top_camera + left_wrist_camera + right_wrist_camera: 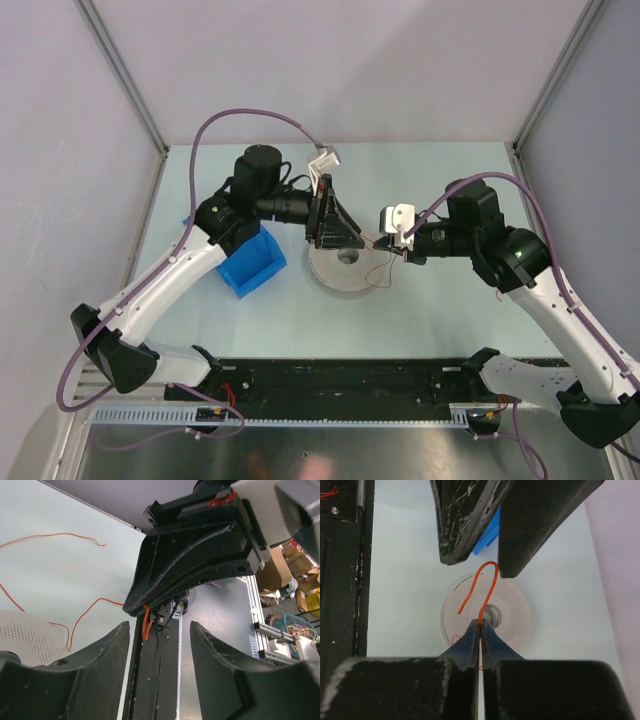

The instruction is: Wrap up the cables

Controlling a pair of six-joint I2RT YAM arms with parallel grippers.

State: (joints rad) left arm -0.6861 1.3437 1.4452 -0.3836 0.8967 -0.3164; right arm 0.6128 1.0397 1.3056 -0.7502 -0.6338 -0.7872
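Note:
The cable [491, 569] is a thin orange-red wire. My right gripper [480, 623] is shut on it just above the hub of the perforated white spool [512, 615], which lies flat on the table. From the pinch the wire arches up in a loop to the mouth of my left gripper [482, 566], which is open; its fingers do not pinch the wire. In the left wrist view the right gripper [131, 609] fills the upper middle, a short wire loop [146, 622] hanging at its tip just before my own fingertips [125, 630]. More wire [75, 625] trails loose over the table.
A blue bin [252, 265] stands just left of the spool [345, 272], under the left arm. Both grippers [350, 240] [383, 243] meet over the spool at the table's middle. A black base rail [340, 380] runs along the near edge. Grey walls close in the back and sides.

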